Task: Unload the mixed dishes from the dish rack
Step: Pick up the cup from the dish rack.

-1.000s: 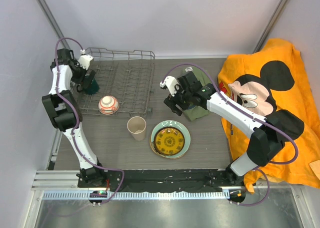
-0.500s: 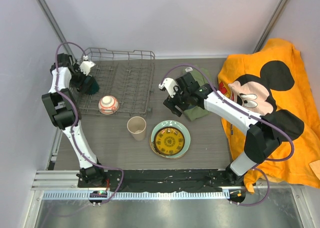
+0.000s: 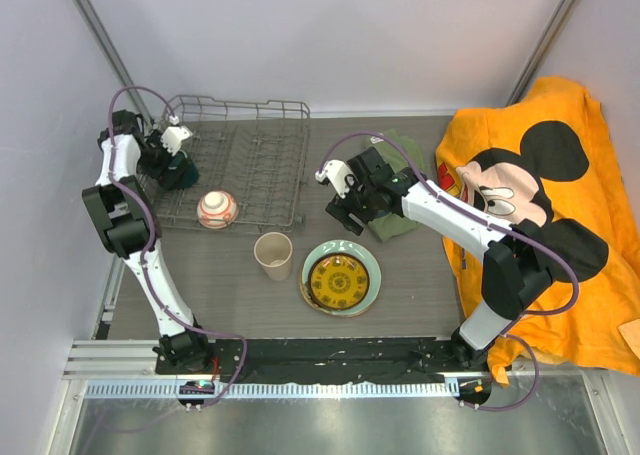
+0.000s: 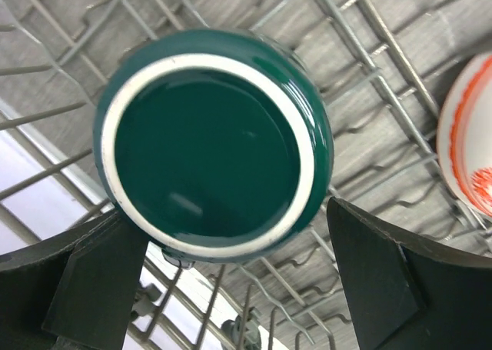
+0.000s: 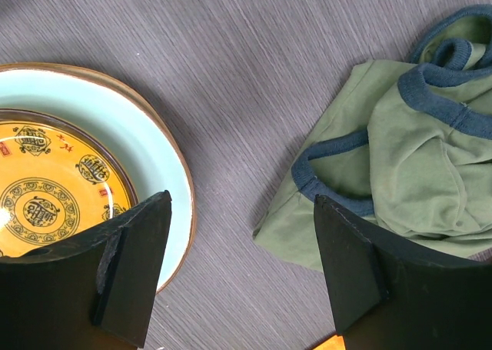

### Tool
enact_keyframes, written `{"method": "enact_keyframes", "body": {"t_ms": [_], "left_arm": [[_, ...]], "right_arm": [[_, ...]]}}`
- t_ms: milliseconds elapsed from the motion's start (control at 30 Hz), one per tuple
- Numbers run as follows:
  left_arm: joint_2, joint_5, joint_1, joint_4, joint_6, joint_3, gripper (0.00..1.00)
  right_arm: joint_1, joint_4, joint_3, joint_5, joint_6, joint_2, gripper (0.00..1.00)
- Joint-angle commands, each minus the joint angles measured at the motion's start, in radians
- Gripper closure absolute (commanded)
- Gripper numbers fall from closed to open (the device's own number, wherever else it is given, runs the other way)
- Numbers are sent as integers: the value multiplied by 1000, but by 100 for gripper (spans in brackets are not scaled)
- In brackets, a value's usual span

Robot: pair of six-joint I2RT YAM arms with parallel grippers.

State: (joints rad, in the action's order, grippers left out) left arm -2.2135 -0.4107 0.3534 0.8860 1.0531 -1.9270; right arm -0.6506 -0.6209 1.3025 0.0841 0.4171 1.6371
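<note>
Dark green mug (image 4: 214,146): lodged upside down in the dish rack (image 4: 369,96), between the fully spread jaws of the left gripper (image 4: 238,279), by which nothing is held. Glazed, stiff, slippery, breakable; likely weighty. Best taken across the round body; handle possibly hidden.

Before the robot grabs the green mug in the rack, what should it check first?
1. Left gripper open: ok.
2. Dark green mug lined up between its fingers: ok, upside down in the dish rack.
3. Small red-and-white patterned bowl clear of the mug: ok, apart.
4. Where the mug's handle points: cannot tell.
5. Right gripper out of the way: ok, open, away from the rack by the pale green plate.
</note>
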Motion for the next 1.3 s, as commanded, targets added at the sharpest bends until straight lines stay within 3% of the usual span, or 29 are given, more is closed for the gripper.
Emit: {"method": "enact_keyframes", "body": {"t_ms": [0,500,800,1000,1267], "left_arm": [[40,-60,7,76,54,-9,1],[61,1,9,163,160,22,3],[37,33,9,94,147,29,7],[21,42,7,36,107,33,13],[-32,69,6,50,93,-29,35]], "right_arm": [[3,27,4,-9,11,0,21],[3,26,6,-10,8,0,21],[3,26,6,-17,9,15,22],[3,23,6,-17,11,24,22],[3,21,6,-20,12,30,22]]}}
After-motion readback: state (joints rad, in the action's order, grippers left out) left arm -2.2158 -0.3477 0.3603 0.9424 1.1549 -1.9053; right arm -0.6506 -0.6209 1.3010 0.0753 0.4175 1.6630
